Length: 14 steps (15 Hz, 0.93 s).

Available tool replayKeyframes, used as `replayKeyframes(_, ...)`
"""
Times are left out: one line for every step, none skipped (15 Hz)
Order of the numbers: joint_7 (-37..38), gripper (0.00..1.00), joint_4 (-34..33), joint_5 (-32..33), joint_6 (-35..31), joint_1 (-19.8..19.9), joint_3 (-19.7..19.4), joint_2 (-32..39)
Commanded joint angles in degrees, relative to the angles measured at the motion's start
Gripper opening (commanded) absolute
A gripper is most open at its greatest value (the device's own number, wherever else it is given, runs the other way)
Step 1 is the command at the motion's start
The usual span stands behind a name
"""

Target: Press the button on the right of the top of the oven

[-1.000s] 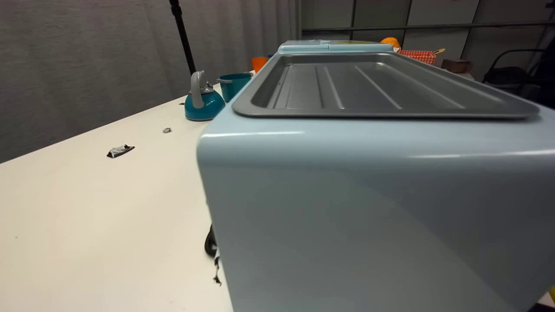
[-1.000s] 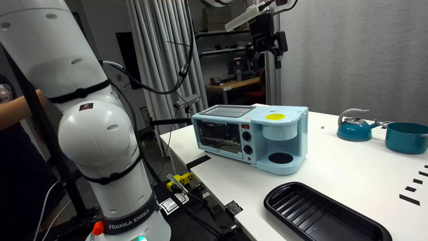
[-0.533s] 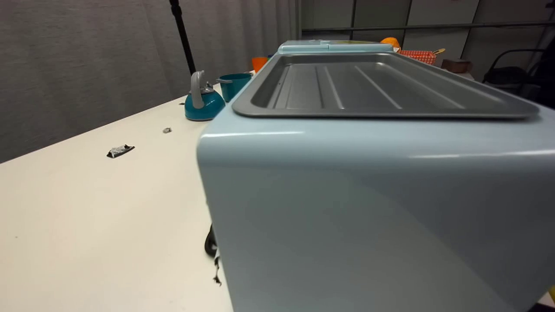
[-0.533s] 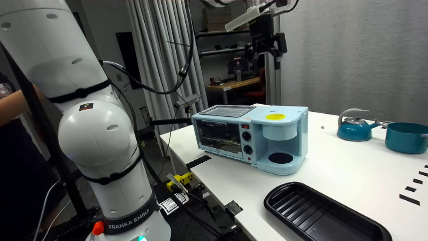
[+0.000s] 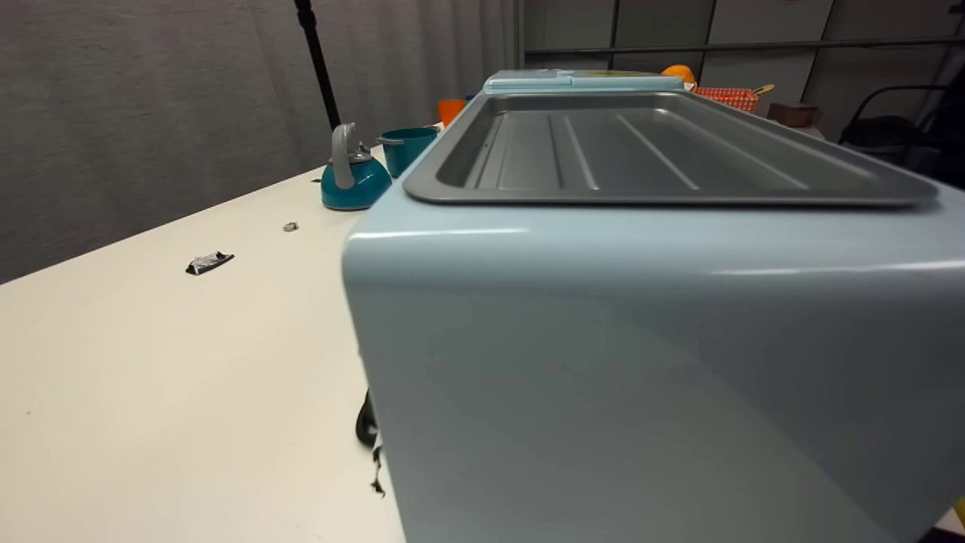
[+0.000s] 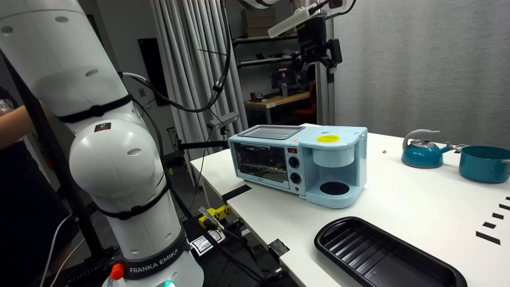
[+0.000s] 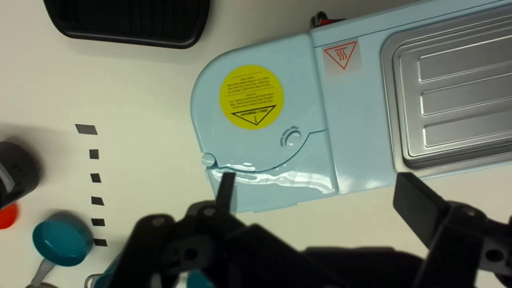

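One pale blue boxy oven (image 6: 305, 169), two round black knobs (image 6: 294, 162) and one round labelled pale blue button (image 7: 293, 139); in an exterior view, one teal kettle (image 6: 422, 156), one round teal pot (image 6: 484, 169) and one rectangular black pan (image 6: 388, 255).

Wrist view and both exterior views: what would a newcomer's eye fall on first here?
Probably the pale blue oven, which fills most of the right side of an exterior view. Next, in the wrist view, comes the round yellow sticker on its top, with the open claw along the bottom of that picture. In an exterior view, a black tray lies in the foreground.
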<state>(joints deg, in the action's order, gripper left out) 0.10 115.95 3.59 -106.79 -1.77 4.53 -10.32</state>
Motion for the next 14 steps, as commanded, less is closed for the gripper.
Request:
replayKeyframes(-0.53,1.0,0.25,-0.37,-1.43,-0.53,-0.53,-0.04)
replayKeyframes(-0.51,1.0,0.27,-0.37,-1.53,-0.53,-0.53,-0.04)
replayKeyframes(-0.52,1.0,0.31,-0.34,-1.66,-0.53,-0.53,-0.06)
replayKeyframes(-0.46,1.0,0.34,-0.29,-1.82,-0.52,-0.52,-0.06)
replayKeyframes(-0.57,1.0,0.33,-0.5,-1.78,-0.54,-0.55,-0.06)
replayKeyframes(-0.56,1.0,0.29,-0.65,-1.6,-0.55,-0.56,-0.04)
replayKeyframes(-0.66,1.0,0.28,-0.95,-1.56,-0.58,-0.6,-0.04)
replayKeyframes(-5.02,1.0,1.54,-0.5,-3.34,1.26,-3.18,0.35)
replayKeyframes(-5.32,1.0,1.81,-0.86,-3.95,1.36,-3.64,0.64)
replayKeyframes(-6.51,1.0,1.97,-1.17,-4.36,1.63,-4.51,1.02)
replayKeyframes(-7.23,1.0,2.31,-1.16,-5.09,1.91,-5.25,1.44)
replayKeyframes(-8.12,1.0,2.51,-1.19,-5.54,2.25,-6.08,1.79)
replayKeyframes(-8.73,1.0,2.41,-0.84,-5.47,2.49,-6.56,2.17)
replayKeyframes(-8.29,1.0,2.28,-0.04,-5.21,2.72,-6.81,2.55)
